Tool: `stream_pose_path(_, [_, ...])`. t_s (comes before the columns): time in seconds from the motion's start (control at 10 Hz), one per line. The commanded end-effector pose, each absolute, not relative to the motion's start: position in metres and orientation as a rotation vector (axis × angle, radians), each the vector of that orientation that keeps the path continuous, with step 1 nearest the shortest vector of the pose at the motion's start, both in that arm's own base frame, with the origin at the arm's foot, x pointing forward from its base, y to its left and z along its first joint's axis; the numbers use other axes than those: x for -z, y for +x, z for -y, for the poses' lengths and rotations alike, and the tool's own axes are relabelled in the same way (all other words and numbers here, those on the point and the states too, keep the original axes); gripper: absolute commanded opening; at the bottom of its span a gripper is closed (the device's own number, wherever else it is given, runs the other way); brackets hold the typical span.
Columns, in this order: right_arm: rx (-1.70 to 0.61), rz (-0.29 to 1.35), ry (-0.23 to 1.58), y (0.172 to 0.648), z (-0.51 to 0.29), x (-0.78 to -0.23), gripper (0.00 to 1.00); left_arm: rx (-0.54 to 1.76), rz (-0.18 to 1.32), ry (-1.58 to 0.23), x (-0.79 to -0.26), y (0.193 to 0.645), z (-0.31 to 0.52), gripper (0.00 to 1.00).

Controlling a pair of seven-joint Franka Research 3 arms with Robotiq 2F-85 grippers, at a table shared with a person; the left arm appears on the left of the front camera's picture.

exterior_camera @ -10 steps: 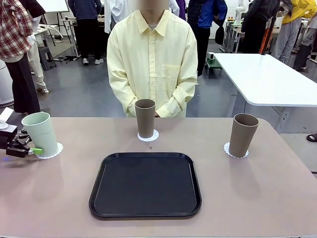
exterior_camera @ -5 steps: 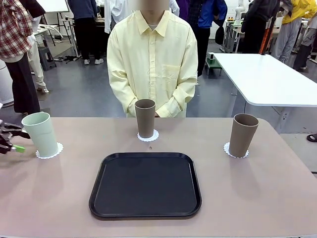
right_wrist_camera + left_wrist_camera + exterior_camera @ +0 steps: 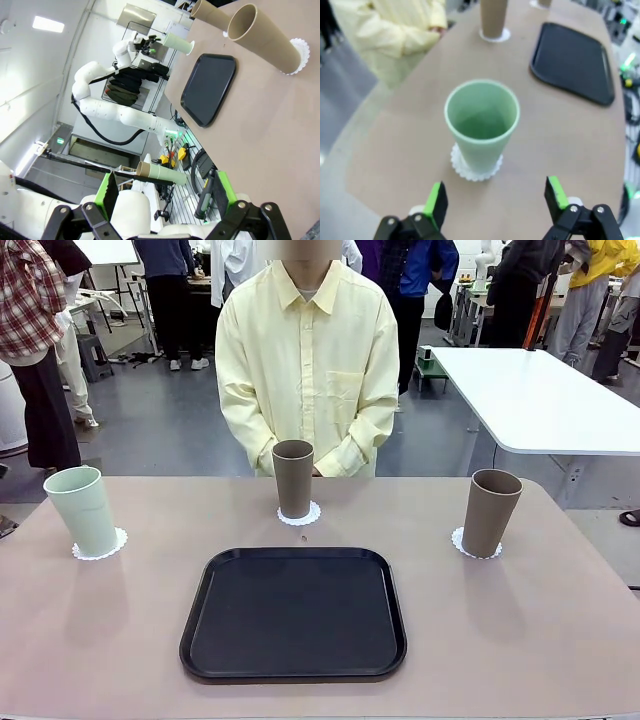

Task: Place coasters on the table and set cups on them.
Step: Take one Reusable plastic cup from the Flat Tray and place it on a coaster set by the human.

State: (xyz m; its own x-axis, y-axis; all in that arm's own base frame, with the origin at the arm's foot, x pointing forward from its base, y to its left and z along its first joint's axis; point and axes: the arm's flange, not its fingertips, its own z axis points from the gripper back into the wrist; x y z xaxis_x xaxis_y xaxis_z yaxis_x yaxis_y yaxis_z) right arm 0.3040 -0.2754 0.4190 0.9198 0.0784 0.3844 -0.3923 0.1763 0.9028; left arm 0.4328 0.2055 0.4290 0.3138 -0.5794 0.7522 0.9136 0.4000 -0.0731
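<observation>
Beige-tan tabletop (image 3: 560,620) carried three tall matte tumblers, mint (image 3: 84,510) and two taupe (image 3: 293,478) (image 3: 491,512), each on a lacy white coaster (image 3: 100,546); both grippers (image 3: 492,200) (image 3: 165,195) gaped empty, though a careless left-arm swing might topple the mint one.

Three upright cups (image 3: 294,477), each on a lacy coaster (image 3: 299,515), beige table (image 3: 500,640)

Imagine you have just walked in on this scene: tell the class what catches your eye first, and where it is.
Three tall cups stand upright on the beige table, each on a lacy white coaster: a mint green cup at the left edge, a brown cup in front of the person in the yellow shirt, and another brown cup at the right. A black tray lies in the middle.
</observation>
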Motion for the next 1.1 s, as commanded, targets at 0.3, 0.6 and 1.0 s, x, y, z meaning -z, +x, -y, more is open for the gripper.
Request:
stream_pose_path(0.3, [-0.334, 0.271, 1.359, 0.303, 0.276, -0.421, 1.0, 0.92, 0.38, -0.394, -0.5, 0.403, -0.134, 1.0])
stream_pose_path(0.6, [-0.334, 0.271, 1.359, 0.303, 0.276, -0.421, 1.0, 0.923, 0.269, -0.214, -0.509, 0.399, -0.092, 1.0])
stream_pose_path(1.0, [-0.334, 0.271, 1.359, 0.303, 0.276, -0.421, 1.0, 0.933, 0.274, -0.23, -0.513, 0.404, -0.091, 1.0])
